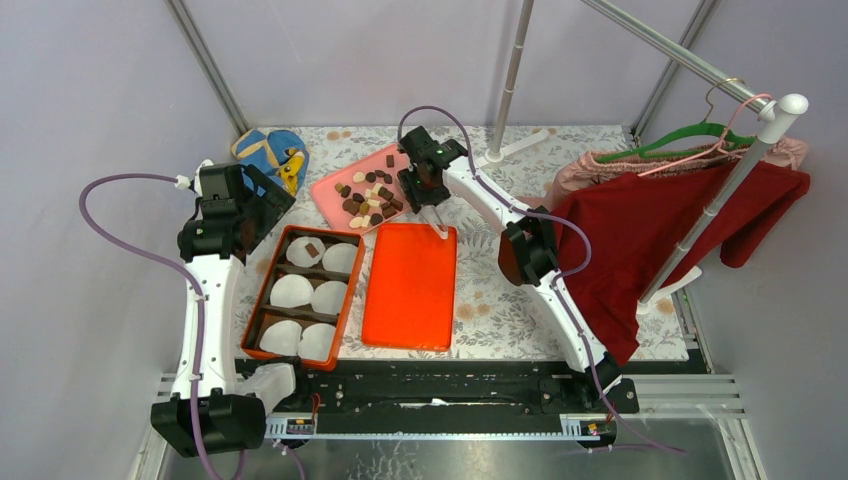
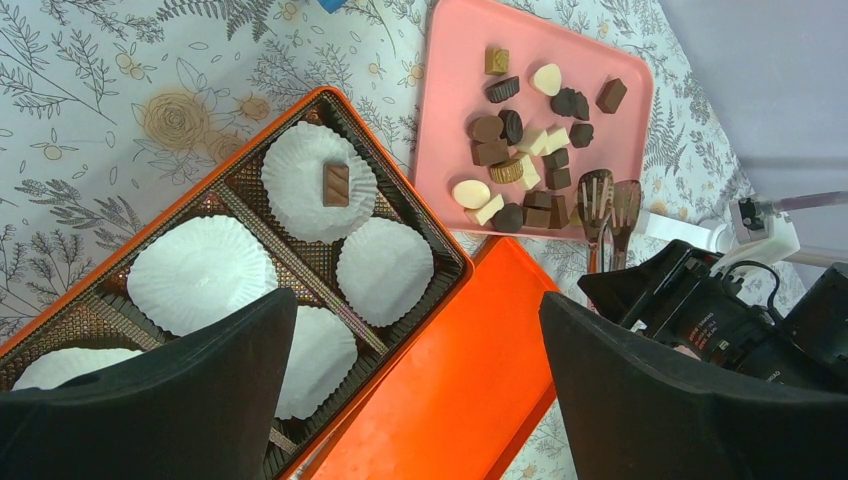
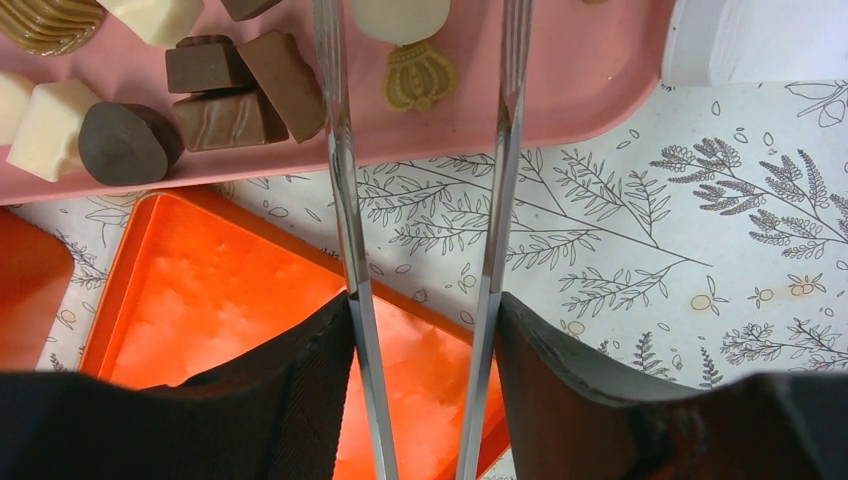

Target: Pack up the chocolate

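Observation:
The chocolate (image 1: pixel 370 195) (image 2: pixel 520 150) (image 3: pixel 230 90) lies in dark, light brown and cream pieces on a pink tray (image 1: pixel 335 185) (image 2: pixel 450 60). One brown piece (image 2: pixel 336 185) (image 1: pixel 312 249) sits in a paper liner in the orange box (image 1: pixel 258 305) (image 2: pixel 400 180). My right gripper (image 1: pixel 425 182) (image 3: pixel 425 310) is half open around metal tongs (image 3: pixel 340 150) (image 2: pixel 605 200). The tong arms stand apart over the tray's near edge, either side of a cream piece (image 3: pixel 400 15). My left gripper (image 1: pixel 255 205) (image 2: pixel 415 310) hangs open and empty above the box's edge and the orange lid (image 1: pixel 410 285) (image 2: pixel 470 370).
The other liners (image 2: pixel 200 270) in the box show no pieces. A blue and yellow bag (image 1: pixel 270 150) lies at the back left. A clothes rack (image 1: pixel 510 80) with a red garment (image 1: pixel 650 230) and a green hanger (image 1: pixel 700 135) stands on the right.

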`<state>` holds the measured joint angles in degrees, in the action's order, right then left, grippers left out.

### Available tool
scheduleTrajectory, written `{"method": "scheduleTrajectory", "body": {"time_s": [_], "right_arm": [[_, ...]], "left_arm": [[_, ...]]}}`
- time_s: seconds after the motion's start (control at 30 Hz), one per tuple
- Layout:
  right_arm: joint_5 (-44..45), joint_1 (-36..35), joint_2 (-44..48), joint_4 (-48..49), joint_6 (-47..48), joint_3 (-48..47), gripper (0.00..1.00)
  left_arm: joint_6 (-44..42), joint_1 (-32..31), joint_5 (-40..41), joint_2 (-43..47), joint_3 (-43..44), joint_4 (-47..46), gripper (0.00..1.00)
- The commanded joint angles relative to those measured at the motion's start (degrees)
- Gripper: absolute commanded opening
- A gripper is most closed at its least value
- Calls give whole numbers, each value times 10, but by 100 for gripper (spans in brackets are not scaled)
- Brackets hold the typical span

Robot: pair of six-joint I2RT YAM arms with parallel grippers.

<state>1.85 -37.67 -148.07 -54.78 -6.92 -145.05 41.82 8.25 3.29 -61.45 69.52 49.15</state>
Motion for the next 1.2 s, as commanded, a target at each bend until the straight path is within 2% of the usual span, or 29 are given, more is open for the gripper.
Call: {"method": "scheduleTrajectory", "body": {"time_s": [0.0, 0.17, 0.33, 0.5, 0.83, 1.07, 1.17], "right_arm": [[-14, -6, 5, 13, 0, -32, 60], [-12, -9, 3, 9, 4, -32, 59], [0, -9, 1, 7, 1, -31, 49], [7, -10, 15, 15, 1, -23, 54], [34, 2, 86, 92, -27, 113, 57], [39, 6, 118, 138, -45, 201, 51], [32, 6, 130, 143, -45, 210, 51]], "left_arm": [[-9, 4, 11, -3, -4, -27, 99], [-10, 3, 10, -3, -4, -27, 99], [-10, 4, 10, -3, -5, -26, 99], [-10, 4, 10, 0, -5, -27, 99], [-18, 4, 7, 3, -6, -26, 99], [-22, 4, -1, 7, -5, -26, 99], [-22, 4, -2, 8, -5, -26, 99]]}}
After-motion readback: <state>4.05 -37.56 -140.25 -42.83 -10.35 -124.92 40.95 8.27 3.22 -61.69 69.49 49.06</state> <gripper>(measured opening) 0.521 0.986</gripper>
